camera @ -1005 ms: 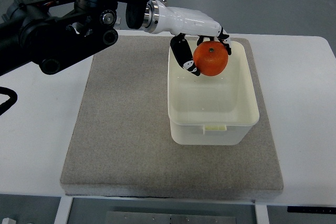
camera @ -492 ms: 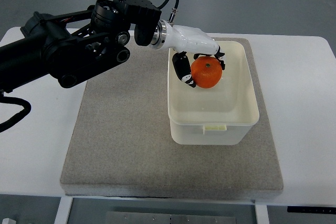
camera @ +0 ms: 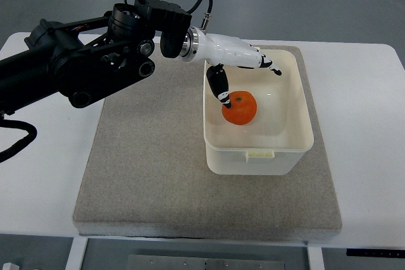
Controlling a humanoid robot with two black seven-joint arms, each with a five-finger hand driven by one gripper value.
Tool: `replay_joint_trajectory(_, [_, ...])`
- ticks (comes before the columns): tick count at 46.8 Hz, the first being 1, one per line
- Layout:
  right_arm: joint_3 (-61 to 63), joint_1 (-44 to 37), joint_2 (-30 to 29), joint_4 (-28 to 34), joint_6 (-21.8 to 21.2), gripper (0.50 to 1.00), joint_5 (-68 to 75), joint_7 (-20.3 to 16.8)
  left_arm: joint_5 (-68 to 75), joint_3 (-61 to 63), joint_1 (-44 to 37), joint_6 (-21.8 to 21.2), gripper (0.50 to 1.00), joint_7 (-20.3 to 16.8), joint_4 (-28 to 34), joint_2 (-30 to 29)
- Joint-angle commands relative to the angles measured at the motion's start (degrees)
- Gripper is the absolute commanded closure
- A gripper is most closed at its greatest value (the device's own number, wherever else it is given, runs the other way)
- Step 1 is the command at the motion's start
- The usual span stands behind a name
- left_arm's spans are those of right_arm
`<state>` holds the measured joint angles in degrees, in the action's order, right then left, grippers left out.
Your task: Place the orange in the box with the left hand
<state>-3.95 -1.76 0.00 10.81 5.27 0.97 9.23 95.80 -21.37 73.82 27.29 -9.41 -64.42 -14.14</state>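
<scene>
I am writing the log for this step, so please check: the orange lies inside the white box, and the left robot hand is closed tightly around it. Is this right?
Not fully. In the top view the orange does lie inside the white box, but the left robot hand is not closed around it: the fingers are spread open above the fruit, and only the thumb reaches down beside it.

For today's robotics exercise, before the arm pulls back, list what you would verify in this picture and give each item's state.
1. Orange inside the box: ok.
2. Left hand no longer closed round the orange, fingers spread: ok.
3. Thumb clear of the orange: cannot tell, it looks to be touching or just beside it.
4. Box upright on the mat: ok.
5. Orange at rest on the box floor: cannot tell.
6. Space above the box open for lifting the hand out: ok.
</scene>
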Motion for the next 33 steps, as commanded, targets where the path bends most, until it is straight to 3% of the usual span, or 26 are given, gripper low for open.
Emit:
replay_joint_trajectory(1, [0.0,0.0,0.0,0.0,0.0,0.568,0.0,0.0,-0.6,-0.4,0.0,0.0,0.506,0.0,0.0,-0.4])
replay_joint_trajectory(20, [0.0,0.0,0.0,0.0,0.0,0.568,0.0,0.0,-30.4,-6.6,-1.4,-1.5,0.506,-0.1,0.4,-13.3])
replay_joint_trajectory(26, [0.0,0.0,0.0,0.0,0.0,0.568,0.0,0.0,-44.0,-8.4,-4.9,-4.2,0.506,-0.1,4.6,-15.3])
replay_joint_trajectory(33, [0.0,0.0,0.0,0.0,0.0,0.568,0.0,0.0,-57.8,-8.4,-7.5,-4.1,0.506,-0.2,12.4,-15.7])
